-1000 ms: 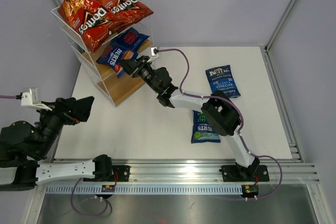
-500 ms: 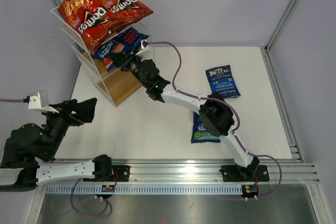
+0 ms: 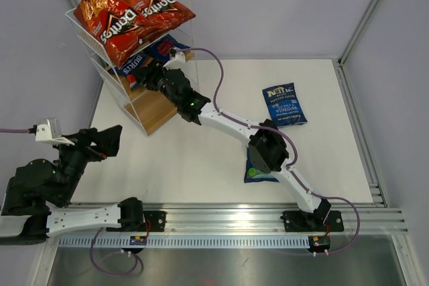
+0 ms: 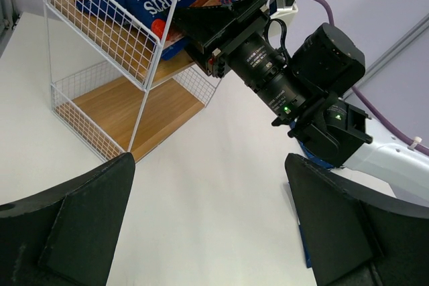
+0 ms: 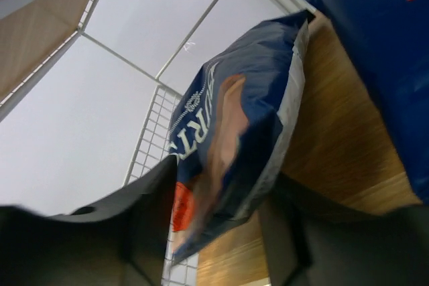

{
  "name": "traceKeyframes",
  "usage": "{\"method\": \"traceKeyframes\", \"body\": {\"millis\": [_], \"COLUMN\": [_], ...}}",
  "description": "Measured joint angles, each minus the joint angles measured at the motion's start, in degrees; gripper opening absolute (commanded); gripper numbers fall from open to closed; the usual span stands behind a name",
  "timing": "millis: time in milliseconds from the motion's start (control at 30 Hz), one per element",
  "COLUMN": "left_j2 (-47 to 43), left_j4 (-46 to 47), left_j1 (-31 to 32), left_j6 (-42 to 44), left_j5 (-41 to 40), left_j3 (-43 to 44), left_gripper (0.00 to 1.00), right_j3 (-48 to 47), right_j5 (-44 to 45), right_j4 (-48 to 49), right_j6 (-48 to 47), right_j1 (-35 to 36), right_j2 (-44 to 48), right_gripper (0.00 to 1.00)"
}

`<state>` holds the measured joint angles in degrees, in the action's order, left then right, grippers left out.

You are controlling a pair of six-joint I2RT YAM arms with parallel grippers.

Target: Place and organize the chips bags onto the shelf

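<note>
The shelf (image 3: 158, 109) stands at the back left. Two red Doritos bags (image 3: 110, 26) (image 3: 155, 2) lie on its top tier. My right gripper (image 3: 149, 75) reaches into the middle tier, jaws spread, with a dark blue Burts bag (image 5: 234, 132) loose between its fingers on the wooden board (image 5: 335, 152). A second blue bag (image 5: 375, 45) lies beside it. On the table lie a Kettle bag (image 3: 284, 104) and another Burts bag (image 3: 255, 173), partly under the right arm. My left gripper (image 4: 211, 232) hangs open and empty over bare table at the near left.
The shelf's bottom board (image 4: 134, 108) holds nothing. The right arm (image 3: 228, 122) stretches diagonally across the table's middle. A metal rail (image 3: 221, 220) runs along the near edge.
The right gripper pushed the Burts bag deeper into the middle tier, and its jaws have spread off the bag. The left arm stayed almost still.
</note>
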<state>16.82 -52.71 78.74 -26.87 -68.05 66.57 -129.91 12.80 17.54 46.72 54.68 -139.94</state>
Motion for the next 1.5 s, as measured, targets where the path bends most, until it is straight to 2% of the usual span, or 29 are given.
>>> {"method": "traceKeyframes", "body": {"millis": [33,400,667,767,833,867,1200,1300,1433,1500], "left_j2": [0.0,-0.9,-1.6,-1.9,-1.9,-1.9,-1.8,-1.4,1.5,4.2], "left_j4": [-0.2,-1.8,-1.8,-1.9,-1.9,-1.9,-1.8,-1.6,-1.6,-0.5], "left_j1": [0.0,0.0,0.0,0.0,0.0,0.0,0.0,0.0,0.0,0.0], "left_j6": [-0.2,-2.0,-2.5,-2.7,-2.7,-2.7,-2.7,-2.7,-4.0,-5.0], "left_j5": [-0.1,-0.6,-0.9,-1.0,-1.1,-1.2,-1.4,-1.3,1.3,3.9], "left_j3": [0.0,-0.3,-0.4,-0.4,-0.5,-0.6,-1.5,-1.6,-1.8,-2.6], "left_gripper": [0.99,0.99,0.99,0.99,0.99,0.99,0.99,0.99,0.99,0.99], "right_j3": [-0.5,2.2,0.7,0.8,2.9,4.7,21.3,35.5,57.6,62.2], "right_j5": [0.2,2.3,3.1,3.0,2.7,2.5,0.3,0.5,4.0,5.8], "right_j4": [-1.0,-9.9,-18.1,-19.8,-19.4,-18.9,-18.1,-12.7,-7.7,-7.9], "right_j6": [0.0,0.3,0.4,0.5,0.6,0.7,0.0,-0.6,-3.1,-4.7], "right_j1": [0.2,2.5,2.5,2.5,2.5,2.5,2.5,2.5,2.5,2.5], "right_j2": [0.0,4.4,6.2,6.9,8.4,9.7,19.3,27.8,45.3,51.4], "right_gripper": [0.65,0.67,0.72,0.78,0.86,0.99,1.00,0.99,0.99,1.00]}}
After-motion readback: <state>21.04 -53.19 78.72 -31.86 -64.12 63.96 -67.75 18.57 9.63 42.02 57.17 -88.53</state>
